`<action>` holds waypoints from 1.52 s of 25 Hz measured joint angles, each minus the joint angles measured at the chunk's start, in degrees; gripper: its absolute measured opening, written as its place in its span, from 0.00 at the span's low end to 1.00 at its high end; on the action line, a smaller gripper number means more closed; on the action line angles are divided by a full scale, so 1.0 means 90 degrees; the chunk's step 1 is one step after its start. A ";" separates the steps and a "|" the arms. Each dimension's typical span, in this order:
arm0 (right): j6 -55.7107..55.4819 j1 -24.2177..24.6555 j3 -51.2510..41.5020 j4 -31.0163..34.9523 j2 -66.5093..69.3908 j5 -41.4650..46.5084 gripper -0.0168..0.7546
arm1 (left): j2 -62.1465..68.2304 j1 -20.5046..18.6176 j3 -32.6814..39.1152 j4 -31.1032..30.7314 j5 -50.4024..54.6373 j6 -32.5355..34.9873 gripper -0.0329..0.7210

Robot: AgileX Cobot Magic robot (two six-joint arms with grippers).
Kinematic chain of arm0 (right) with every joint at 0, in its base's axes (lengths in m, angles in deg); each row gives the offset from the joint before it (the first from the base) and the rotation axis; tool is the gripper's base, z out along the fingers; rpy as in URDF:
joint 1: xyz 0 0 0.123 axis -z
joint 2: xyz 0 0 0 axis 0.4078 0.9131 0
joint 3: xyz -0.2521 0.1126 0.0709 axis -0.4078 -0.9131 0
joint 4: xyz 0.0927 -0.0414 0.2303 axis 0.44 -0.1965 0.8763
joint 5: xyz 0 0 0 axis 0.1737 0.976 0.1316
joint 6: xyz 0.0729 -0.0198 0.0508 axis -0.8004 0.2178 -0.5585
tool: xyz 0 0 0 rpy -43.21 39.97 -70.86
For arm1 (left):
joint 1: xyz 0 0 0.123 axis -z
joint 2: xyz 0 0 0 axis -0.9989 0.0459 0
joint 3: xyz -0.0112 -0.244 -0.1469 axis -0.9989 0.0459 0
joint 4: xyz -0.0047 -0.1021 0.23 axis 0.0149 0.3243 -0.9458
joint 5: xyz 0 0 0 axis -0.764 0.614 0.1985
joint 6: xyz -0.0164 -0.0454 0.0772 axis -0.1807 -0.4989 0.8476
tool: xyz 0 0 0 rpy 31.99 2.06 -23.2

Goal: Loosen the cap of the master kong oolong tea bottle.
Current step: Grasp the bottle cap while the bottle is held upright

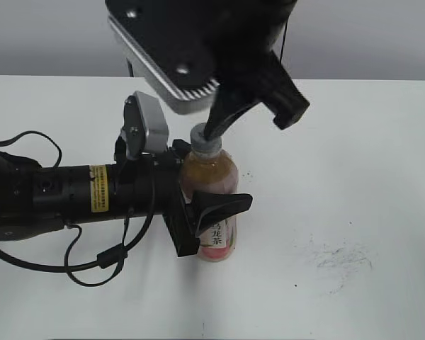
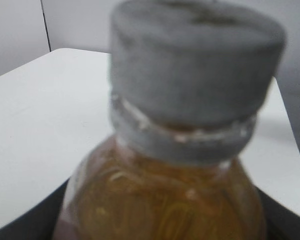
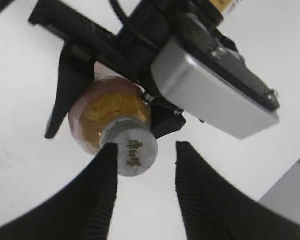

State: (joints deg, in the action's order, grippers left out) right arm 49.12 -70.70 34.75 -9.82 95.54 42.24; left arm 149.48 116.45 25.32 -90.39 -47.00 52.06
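Note:
The master kong oolong tea bottle (image 1: 211, 185) stands upright on the white table, amber tea inside, pink and white label low down. My left gripper (image 1: 207, 225) is shut on the bottle's body from the left. The bottle's shoulder fills the left wrist view (image 2: 160, 200), blurred. The cap (image 1: 205, 137) is on the bottle's neck; it also shows in the left wrist view (image 2: 195, 65) and the right wrist view (image 3: 135, 150). My right gripper (image 3: 145, 150) is open above the cap. One finger is at the cap's side, the other stands apart from it.
The white table (image 1: 354, 177) spreads around the bottle. Dark scuff marks (image 1: 340, 258) lie at the right front. My left arm with its cables (image 1: 57, 191) lies along the left side. A grey wall is behind the table's far edge.

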 joint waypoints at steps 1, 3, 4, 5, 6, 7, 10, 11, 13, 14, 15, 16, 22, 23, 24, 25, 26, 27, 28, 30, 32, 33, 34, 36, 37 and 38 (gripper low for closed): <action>-0.0780 0.0000 0.0000 0.0000 0.0000 0.0000 0.47 | 0.0000 0.0000 0.0000 0.0000 0.0000 0.0000 0.64; -0.2182 0.0000 0.0000 0.0000 0.0000 0.0000 0.53 | 0.0000 0.0000 0.0000 0.0000 0.0000 0.0000 0.64; -0.2909 0.0000 0.0000 0.0000 0.0000 0.0000 0.55 | 0.0000 0.0000 0.0000 0.0000 0.0000 0.0000 0.64; -0.3616 0.0000 0.0000 0.0006 0.0000 0.0000 0.55 | 0.0000 0.0000 0.0000 0.0000 0.0000 0.0000 0.64; -0.4176 0.0000 0.0000 0.0022 0.0000 0.0000 0.56 | 0.0000 0.0000 0.0000 0.0000 0.0000 0.0000 0.64; -0.4755 0.0000 0.0000 0.0023 0.0000 0.0000 0.56 | 0.0000 0.0000 0.0000 0.0000 0.0000 0.0000 0.64; -0.6186 0.0000 0.0000 0.0030 0.0006 0.0000 0.57 | 0.0000 0.0000 0.0000 0.0000 0.0000 0.0000 0.64; -0.6653 0.0000 0.0000 0.0052 0.0019 0.0000 0.57 | 0.0000 0.0000 0.0000 0.0000 0.0000 0.0000 0.64; -0.7407 0.0000 0.0000 0.0102 0.0025 0.0000 0.57 | 0.0000 0.0000 0.0000 0.0000 0.0000 0.0000 0.64; -0.7767 0.0000 0.0000 0.0110 0.0025 0.0000 0.57 | 0.0000 0.0000 0.0000 0.0000 0.0000 0.0000 0.64; -0.8078 0.0000 0.0000 0.0113 0.0038 0.0000 0.57 | 0.0000 0.0000 0.0000 0.0000 0.0000 0.0000 0.64; -0.8325 0.0000 0.0000 0.0118 0.0060 0.0000 0.57 | 0.0000 0.0000 0.0000 0.0000 0.0000 0.0000 0.64; -0.9270 0.0000 0.0000 0.0093 0.0306 0.0012 0.57 | 0.0000 0.0000 0.0000 0.0002 0.0000 -0.0007 0.64; -0.9328 0.0000 0.0000 0.0082 0.0306 0.0012 0.57 | 0.0000 0.0000 0.0000 0.0002 0.0000 -0.0007 0.64; -0.9376 0.0000 0.0000 0.0061 0.0306 0.0012 0.56 | 0.0000 0.0000 0.0000 0.0002 0.0000 -0.0007 0.64; -0.9400 0.0000 0.0000 0.0049 0.0306 0.0012 0.55 | 0.0000 0.0000 0.0000 0.0002 0.0002 -0.0001 0.64; -0.9429 0.0000 0.0000 0.0017 0.0306 0.0012 0.53 | 0.0000 0.0000 0.0000 0.0002 0.0002 -0.0001 0.64; -0.9460 0.0000 0.0000 -0.0027 0.0306 0.0012 0.51 | 0.0000 0.0000 0.0000 0.0002 0.0002 -0.0001 0.64; -0.9497 0.0000 0.0000 -0.0067 0.0306 0.0012 0.50 | 0.0000 0.0000 0.0000 0.0002 0.0002 -0.0007 0.64; -0.9573 0.0000 0.0000 -0.0177 0.0306 0.0006 0.49 | 0.0000 0.0000 0.0000 0.0002 0.0002 -0.0007 0.64; -0.9606 0.0000 0.0000 -0.0219 0.0284 0.0006 0.49 | 0.0000 0.0000 0.0000 0.0002 0.0002 -0.0007 0.64; -0.9612 0.0000 0.0000 -0.0226 0.0259 0.0006 0.48 | 0.0000 0.0000 0.0000 0.0002 0.0002 -0.0007 0.64; -0.9612 0.0000 0.0000 -0.0226 0.0233 0.0006 0.48 | 0.0000 0.0000 0.0000 0.0002 0.0002 -0.0007 0.64; -0.9617 0.0000 0.0000 -0.0228 0.0199 0.0006 0.48 | 0.0000 0.0000 0.0000 0.0002 0.0008 -0.0007 0.64; -0.9625 0.0000 0.0000 -0.0228 0.0192 0.0006 0.48 | 0.0000 0.0000 0.0000 0.0002 0.0007 -0.0007 0.64; -0.9632 0.0000 0.0000 -0.0228 0.0184 0.0006 0.48 | 0.0000 0.0000 0.0000 0.0002 0.0007 -0.0007 0.64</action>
State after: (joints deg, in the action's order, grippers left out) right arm -37.57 -70.70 34.75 -11.87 97.20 42.29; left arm 149.48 116.45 25.32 -90.37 -46.93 51.99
